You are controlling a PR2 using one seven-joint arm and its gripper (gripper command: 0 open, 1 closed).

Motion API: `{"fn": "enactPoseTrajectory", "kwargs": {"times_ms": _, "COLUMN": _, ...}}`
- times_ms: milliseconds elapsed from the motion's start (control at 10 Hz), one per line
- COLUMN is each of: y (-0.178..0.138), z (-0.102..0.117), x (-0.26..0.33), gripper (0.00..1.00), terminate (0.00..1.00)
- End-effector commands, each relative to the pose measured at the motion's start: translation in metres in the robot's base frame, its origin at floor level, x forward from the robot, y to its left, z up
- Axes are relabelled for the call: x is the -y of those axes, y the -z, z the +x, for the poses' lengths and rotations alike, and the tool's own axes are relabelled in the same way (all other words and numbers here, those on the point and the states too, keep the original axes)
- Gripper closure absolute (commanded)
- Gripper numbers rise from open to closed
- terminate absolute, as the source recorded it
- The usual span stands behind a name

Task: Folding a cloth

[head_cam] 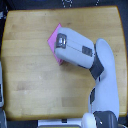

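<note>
Exterior view looked straight down on a wooden table [30, 95], so I took "near" as the bottom edge of the picture. At about 5 o'clock the base of the arm [102, 75] entered, with a round grey joint and a dark band. From there a long, smooth, pale grey link rose toward 12 o'clock, then bent at a black elbow joint. The forearm was a boxy white shell with rounded corners and it ran toward 10 o'clock.

The tabletop was made of light wooden planks with fine grain lines running left to right, and its corners were rounded.

The gripper [60, 41] sat at the far end of the forearm, just above the picture's centre, over the cloth [54, 36]. The fingers were hidden by the wrist housing, so I cannot tell if they were apart or together.

The cloth was thin, flat and plain pink-magenta. Only a wedge-like part showed, from the 11 o'clock side of the gripper down to a narrow strip at its 7 o'clock side. Its visible long axis ran from 12 o'clock to 6 o'clock, with a corner pointing toward 12 o'clock.
</note>
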Motion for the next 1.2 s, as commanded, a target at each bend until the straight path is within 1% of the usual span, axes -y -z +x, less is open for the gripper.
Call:
{"fn": "enactPoseTrajectory", "kwargs": {"times_ms": 0, "y": 0.013, "z": 0.039, "x": -0.073, "gripper": 1.0, "terminate": 0.0}}
{"fn": "enactPoseTrajectory", "kwargs": {"times_ms": 100, "y": 0.027, "z": 0.051, "x": -0.106, "gripper": 1.0, "terminate": 0.0}}
{"fn": "enactPoseTrajectory", "kwargs": {"times_ms": 200, "y": 0.029, "z": 0.054, "x": -0.111, "gripper": 1.0, "terminate": 0.0}}
{"fn": "enactPoseTrajectory", "kwargs": {"times_ms": 400, "y": 0.032, "z": 0.082, "x": -0.137, "gripper": 1.0, "terminate": 0.0}}
{"fn": "enactPoseTrajectory", "kwargs": {"times_ms": 500, "y": 0.032, "z": 0.087, "x": -0.139, "gripper": 1.0, "terminate": 0.0}}
{"fn": "enactPoseTrajectory", "kwargs": {"times_ms": 600, "y": 0.035, "z": 0.099, "x": -0.143, "gripper": 1.0, "terminate": 0.0}}
{"fn": "enactPoseTrajectory", "kwargs": {"times_ms": 700, "y": 0.036, "z": 0.101, "x": -0.143, "gripper": 1.0, "terminate": 0.0}}
{"fn": "enactPoseTrajectory", "kwargs": {"times_ms": 800, "y": 0.046, "z": 0.106, "x": -0.145, "gripper": 1.0, "terminate": 0.0}}
{"fn": "enactPoseTrajectory", "kwargs": {"times_ms": 900, "y": 0.048, "z": 0.106, "x": -0.146, "gripper": 1.0, "terminate": 0.0}}
{"fn": "enactPoseTrajectory", "kwargs": {"times_ms": 1000, "y": 0.06, "z": 0.106, "x": -0.148, "gripper": 1.0, "terminate": 0.0}}
{"fn": "enactPoseTrajectory", "kwargs": {"times_ms": 1100, "y": 0.063, "z": 0.105, "x": -0.15, "gripper": 1.0, "terminate": 0.0}}
